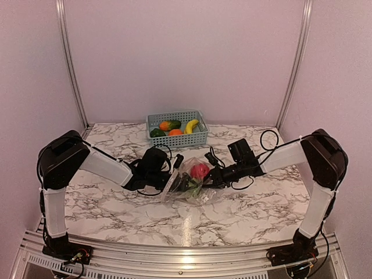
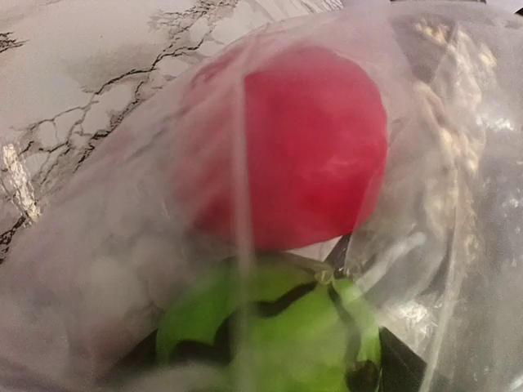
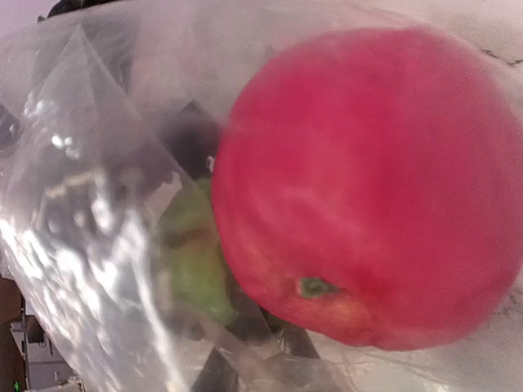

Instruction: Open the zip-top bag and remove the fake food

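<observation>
- The zip-top bag [image 1: 181, 189] is lying in the middle of the bench [image 1: 116, 203], between the two arms and in front of the basket [image 1: 197, 139].
- The red round fruit [image 1: 200, 170] is sitting inside the bag, and the round green fruit with dark stripes is lying just beside it, touching it. These two are not out yet.
- The yellow banana [image 1: 191, 125], the orange fruit [image 1: 164, 125] and the dark green pepper [image 1: 157, 133] are resting in the basket, so most of the job is looking done.
- The pictures are not showing whether the zip strip is open or shut.
- The left gripper [image 1: 173, 174] is reaching in at the left side of the bag, and the right gripper [image 1: 210, 173] is reaching in at the right side. Both are right up against the plastic, with the left one standing wide open and the right one nearly shut.
- The bag is looking clear, thin and crinkly, with shiny folds catching the light.
- The red fruit is looking smooth, round and glossy, with a tiny green stem spot.
- The green fruit is looking smooth and bright green, with dark stripes.
- The basket is light blue with little slats, and the bench is looking like white marble with dark veins.
</observation>
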